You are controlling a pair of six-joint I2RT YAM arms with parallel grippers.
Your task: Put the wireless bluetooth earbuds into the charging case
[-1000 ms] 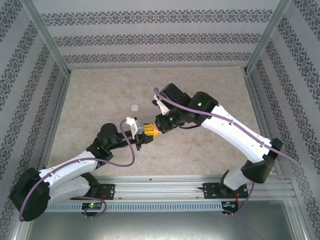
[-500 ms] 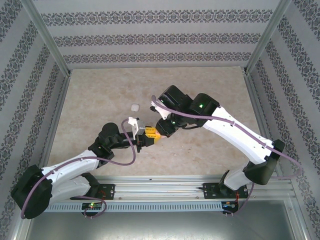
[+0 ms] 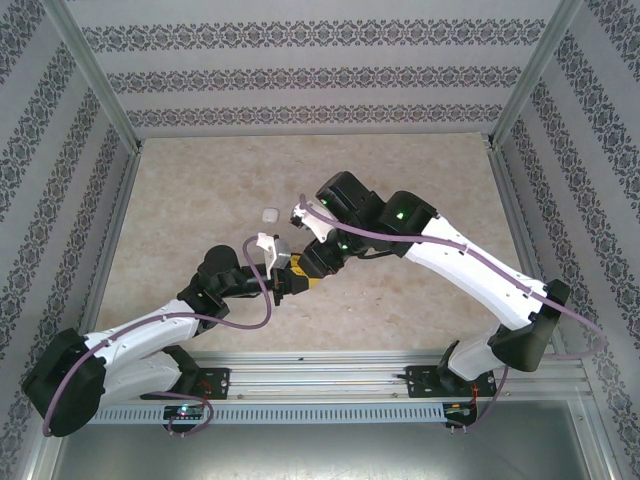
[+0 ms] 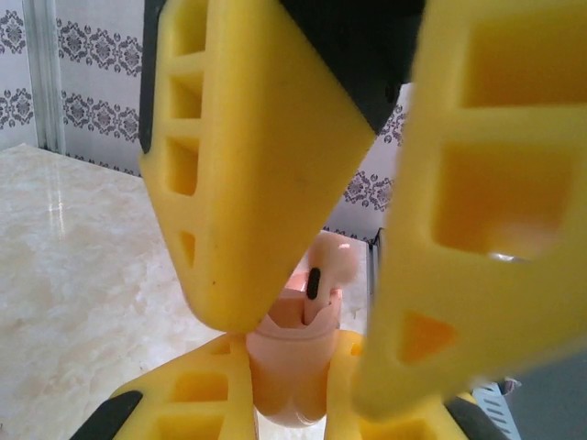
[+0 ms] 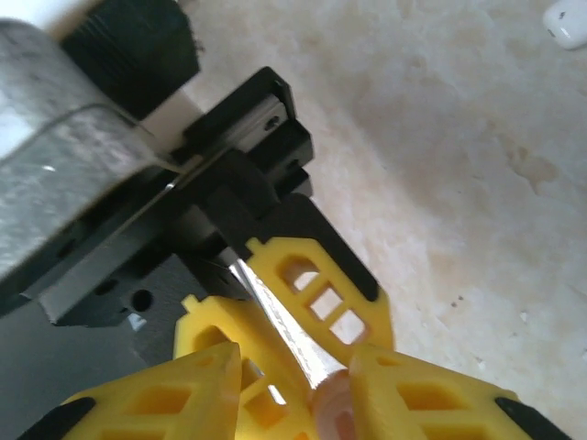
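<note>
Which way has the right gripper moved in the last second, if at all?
Yes. The right gripper shifted slightly left in the top view, toward the white object on the table.

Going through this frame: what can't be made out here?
Left wrist view: seated earbud partly hidden by the jaws of the right gripper; its depth in the charging case unclear.
Top view: case hidden where left gripper and right gripper meet.
Right wrist view: white object cut off by the corner.

A beige marbled tabletop [image 3: 200, 190] sits enclosed by striped floral-patterned walls [image 3: 310, 80] and aluminium posts [image 3: 93, 75].
</note>
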